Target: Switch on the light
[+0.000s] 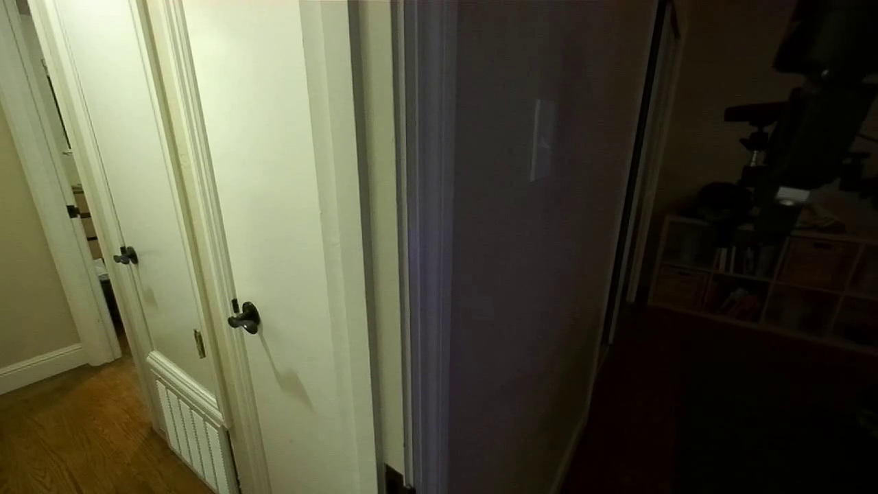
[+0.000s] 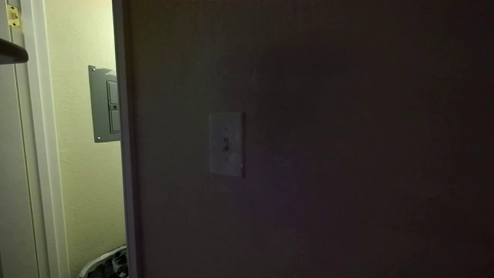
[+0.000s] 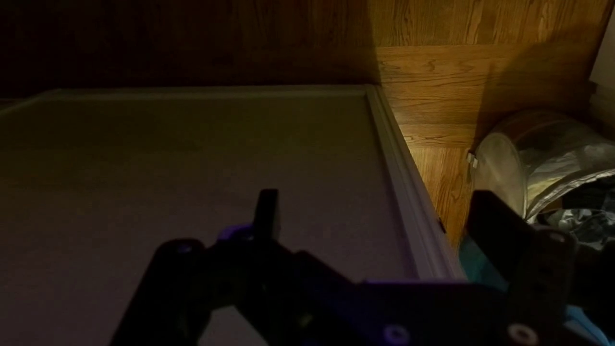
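Observation:
The light switch is a pale upright wall plate (image 2: 234, 162) with a small toggle in its middle. It sits on the dark wall in an exterior view, and the toggle seems to point down. The plate also shows edge-on as a pale strip on the dark wall in an exterior view (image 1: 543, 140). The lamp is out of view. My gripper (image 3: 375, 194) is open and empty in the wrist view, its dark fingers wide apart above the wall and door trim. A paler patch shows beneath the gripper linkage; I cannot tell what it is. The gripper does not touch the plate in an exterior view.
A door frame (image 1: 429, 240) edges the dark wall. White doors with dark knobs (image 1: 245, 318) stand beside it. A grey electrical panel (image 2: 106, 104) hangs past the frame. A round hamper (image 3: 499, 168) stands on the wood floor. The dark arm (image 1: 816, 130) and a cube shelf (image 1: 741, 267) are at right.

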